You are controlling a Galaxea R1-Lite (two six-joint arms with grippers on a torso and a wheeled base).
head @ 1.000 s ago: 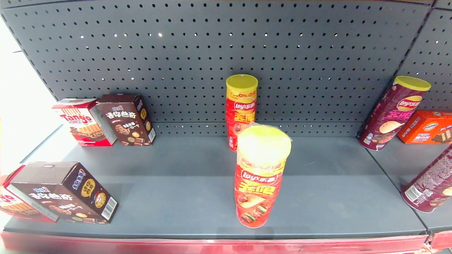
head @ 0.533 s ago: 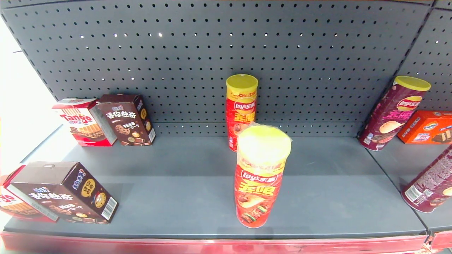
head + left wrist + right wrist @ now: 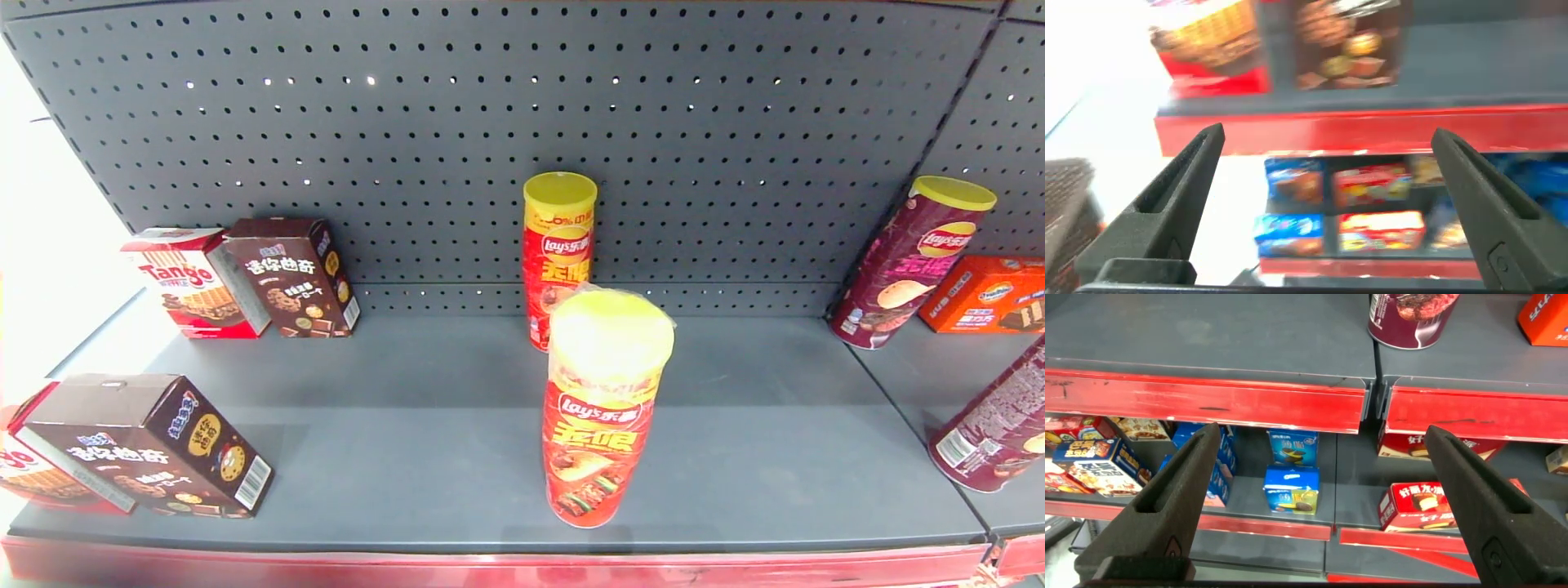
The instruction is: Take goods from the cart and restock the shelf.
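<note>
At the head view's lower left, a brown cookie box point(image 3: 147, 445) sits on the grey shelf point(image 3: 424, 441). In the centre a front red chip can point(image 3: 600, 408) stands upright before a rear red chip can point(image 3: 559, 245), with a purple chip can point(image 3: 906, 265) at the right. The left end effector point(image 3: 1327, 135) and right end effector point(image 3: 1323, 431) are both spread wide, pinching nothing.

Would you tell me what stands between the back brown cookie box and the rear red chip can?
Nothing; in the head view, the grey shelf is bare between the back brown cookie box and the rear red chip can.
</note>
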